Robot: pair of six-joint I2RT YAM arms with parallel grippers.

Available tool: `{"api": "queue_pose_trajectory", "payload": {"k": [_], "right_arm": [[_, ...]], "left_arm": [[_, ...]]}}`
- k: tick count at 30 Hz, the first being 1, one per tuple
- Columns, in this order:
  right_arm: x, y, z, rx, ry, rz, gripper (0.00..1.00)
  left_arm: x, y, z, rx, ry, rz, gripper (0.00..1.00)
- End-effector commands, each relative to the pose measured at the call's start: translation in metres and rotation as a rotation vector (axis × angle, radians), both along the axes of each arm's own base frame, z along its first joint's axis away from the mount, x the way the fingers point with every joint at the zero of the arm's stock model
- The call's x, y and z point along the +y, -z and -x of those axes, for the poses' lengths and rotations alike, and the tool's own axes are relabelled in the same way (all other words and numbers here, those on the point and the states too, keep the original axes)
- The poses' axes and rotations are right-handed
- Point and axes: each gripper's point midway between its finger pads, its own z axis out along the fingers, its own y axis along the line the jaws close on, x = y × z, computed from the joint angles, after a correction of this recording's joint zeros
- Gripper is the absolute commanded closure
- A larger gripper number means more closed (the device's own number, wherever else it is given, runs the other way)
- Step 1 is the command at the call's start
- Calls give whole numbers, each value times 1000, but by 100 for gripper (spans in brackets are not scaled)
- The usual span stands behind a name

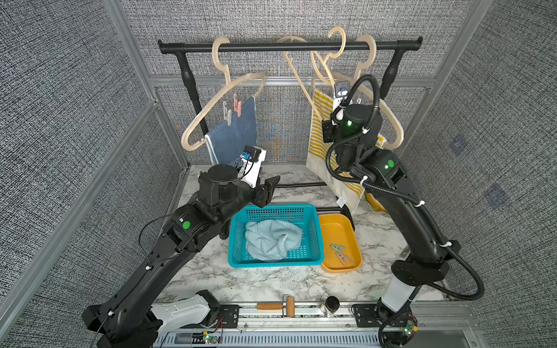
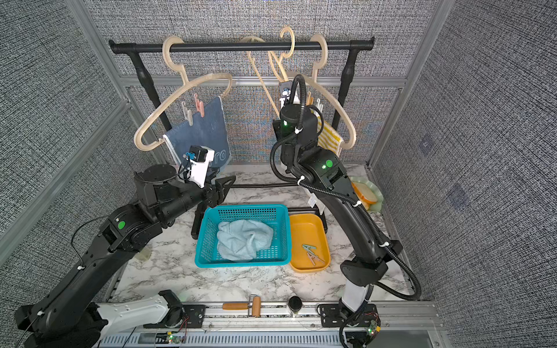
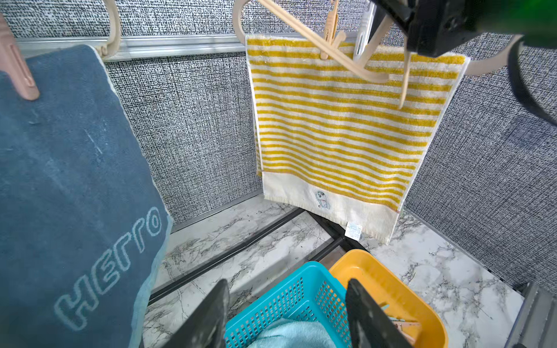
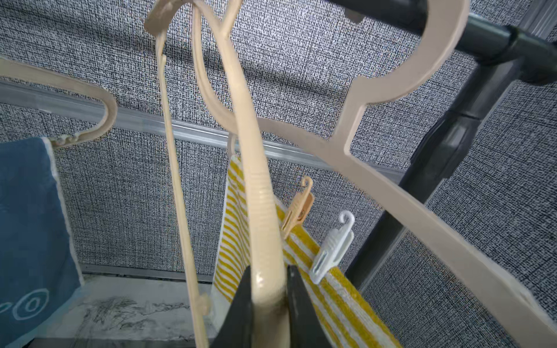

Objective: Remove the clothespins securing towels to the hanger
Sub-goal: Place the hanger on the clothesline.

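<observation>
My right gripper (image 4: 268,272) is shut on the arm of an empty beige hanger (image 4: 256,195), just in front of the yellow-striped towel (image 4: 232,229). An orange clothespin (image 4: 297,211) and a white clothespin (image 4: 331,250) hold that towel on its own hanger (image 4: 407,192). The dark blue towel (image 1: 235,135) hangs on the left hanger (image 1: 193,132), pinned by a pink clothespin (image 1: 238,107) and a beige one (image 1: 229,116). My left gripper (image 3: 286,284) is open and holds nothing; it hovers over the blue basket's back corner. The aqua towel (image 1: 271,239) lies in the basket.
The blue basket (image 1: 274,211) and an orange tray (image 1: 328,229) stand side by side on the marble table. A mint peg (image 1: 337,247) and a pinkish peg (image 1: 343,258) lie in the tray. The black rack bar (image 1: 289,46) carries the hangers. A roller (image 1: 289,305) and a jar (image 1: 330,305) sit at the front edge.
</observation>
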Motion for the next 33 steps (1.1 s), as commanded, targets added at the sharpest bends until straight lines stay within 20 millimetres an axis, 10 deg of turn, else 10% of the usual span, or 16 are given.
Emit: {"api": "queue_pose_trajectory", "payload": {"k": [1,16,21,33], "right_arm": [[3,2,-4,4,-9,-18,100],[19,34,-6,87,-103,-11,99],[22,27,9,74,-156,-20,64],[12,25,51,76,-257,-71,46]], "left_arm": [[-1,-6,1,-16,8,31,38],[-3,1,-1,-11,6,30,38],[-2,3,-1,-7,5,30,38],[-2,4,-5,-13,-10,21,38]]}}
